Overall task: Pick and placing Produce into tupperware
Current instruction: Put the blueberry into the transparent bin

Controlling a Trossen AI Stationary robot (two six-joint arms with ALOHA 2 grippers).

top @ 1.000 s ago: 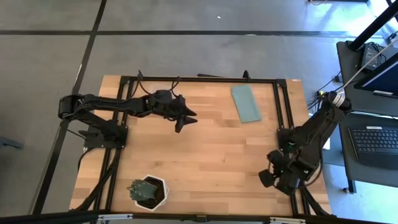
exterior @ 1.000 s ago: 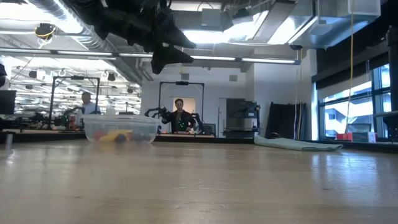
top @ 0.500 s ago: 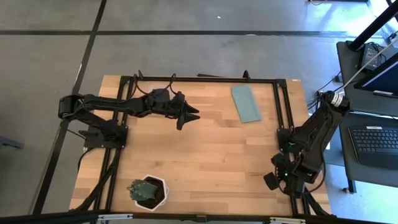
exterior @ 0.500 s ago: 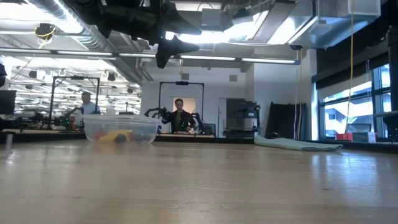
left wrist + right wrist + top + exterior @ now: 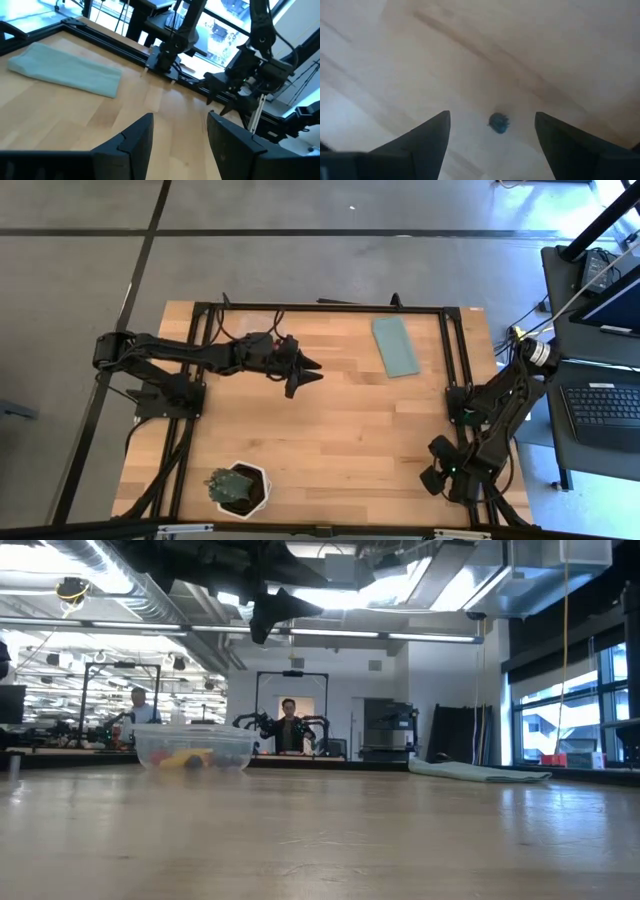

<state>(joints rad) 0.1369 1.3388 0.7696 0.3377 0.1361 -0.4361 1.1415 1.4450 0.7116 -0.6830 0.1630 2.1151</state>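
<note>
The clear tupperware point(image 5: 193, 748) stands on the far left of the table in the low view, with yellow and red produce point(image 5: 186, 757) inside; the high view does not show it. My left gripper point(image 5: 302, 370) point(image 5: 180, 132) hangs open and empty high over the table's middle, to the right of the tub point(image 5: 285, 606). My right gripper point(image 5: 440, 478) point(image 5: 492, 116) is open and empty, low over the table's near right corner, pointing down at bare wood.
A flat teal cloth point(image 5: 395, 345) point(image 5: 478, 772) lies near the far right edge. A green plant in a white pot point(image 5: 238, 487) stands at the near left. A small blue speck point(image 5: 498, 123) marks the wood under my right gripper. People and other robot rigs show behind the table.
My left gripper has risen a little above the table while staying over the middle. My right arm has folded back, carrying its gripper slightly toward the table's near edge.
</note>
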